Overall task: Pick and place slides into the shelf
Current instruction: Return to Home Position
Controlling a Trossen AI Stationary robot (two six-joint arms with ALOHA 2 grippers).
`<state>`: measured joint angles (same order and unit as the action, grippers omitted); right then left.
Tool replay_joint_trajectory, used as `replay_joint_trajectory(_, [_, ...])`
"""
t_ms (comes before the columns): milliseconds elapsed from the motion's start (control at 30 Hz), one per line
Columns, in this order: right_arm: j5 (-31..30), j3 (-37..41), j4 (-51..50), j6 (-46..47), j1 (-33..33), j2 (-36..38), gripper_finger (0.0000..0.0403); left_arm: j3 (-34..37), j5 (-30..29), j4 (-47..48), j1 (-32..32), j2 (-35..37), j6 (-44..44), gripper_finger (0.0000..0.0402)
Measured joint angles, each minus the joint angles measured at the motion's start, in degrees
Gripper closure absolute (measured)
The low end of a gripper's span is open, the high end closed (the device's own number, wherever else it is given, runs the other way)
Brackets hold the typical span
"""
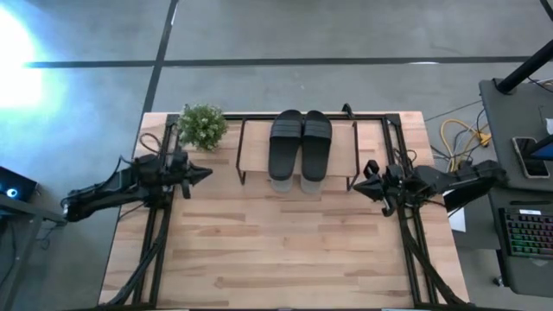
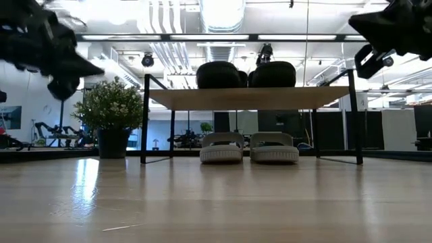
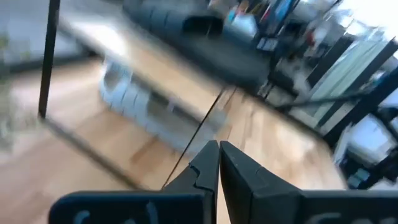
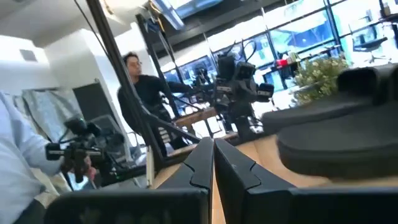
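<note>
The shelf (image 1: 298, 155) stands at the table's far middle on its thin black wire legs (image 2: 144, 121). The black pair of slides (image 1: 300, 142) lies side by side on its top board, and shows in the low view (image 2: 246, 74). The pale grey-green pair (image 2: 249, 147) rests on the table under the board, heels toward the near edge. My left gripper (image 1: 206, 174) is shut and empty, raised left of the shelf. My right gripper (image 1: 356, 185) is shut and empty, raised right of the shelf, level with a black slide (image 4: 342, 140).
A potted green plant (image 1: 202, 126) stands at the table's far left, beside the shelf and close behind my left gripper. A person (image 4: 140, 93) stands in the room beyond the table. A desk with a keyboard (image 1: 527, 233) is off the table's right edge.
</note>
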<state>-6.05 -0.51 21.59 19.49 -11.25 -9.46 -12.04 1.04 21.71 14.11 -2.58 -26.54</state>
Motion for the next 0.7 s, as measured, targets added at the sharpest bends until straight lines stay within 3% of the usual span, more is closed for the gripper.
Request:
replay_joint_trajectory(267, [-0.25,0.02,-5.01,-0.86,0.00,6.94,0.0394,6.34,0.19,-6.03,0.02,0.84,0.25,0.0402])
replay_joint_trajectory(433, [-1.58,0.00,-5.02,-0.25,0.01,7.51,0.0394,7.68,-0.39,-11.27,0.02,-0.28,2.58,0.0402])
replay_joint_trajectory(700, [-2.62,0.00,-5.16,-0.03,0.01,5.79,0.0394,7.73,-2.02,-11.25,0.02,-2.08,-0.02,0.0402])
